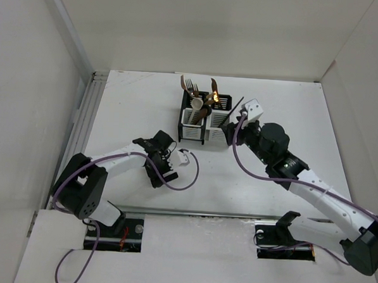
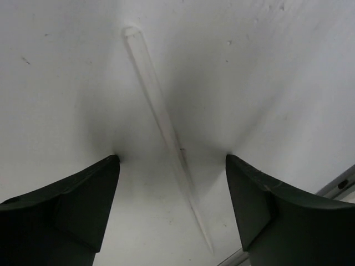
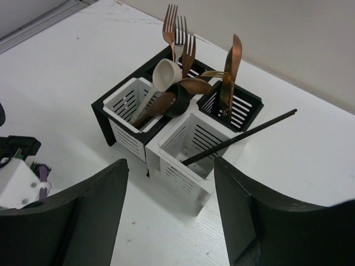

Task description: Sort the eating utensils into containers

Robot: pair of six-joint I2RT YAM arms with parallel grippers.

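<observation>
We see the left gripper down at the table, off the near left corner of the caddy and apart from it. Its fingers are spread wide and hold nothing. A white chopstick lies flat between them, untouched. The right gripper hovers just beside the caddy's right side, fingers parted and empty. A black chopstick leans out of the caddy's near right white compartment. Copper forks, a cream spoon and a wooden spoon stand in its other compartments.
</observation>
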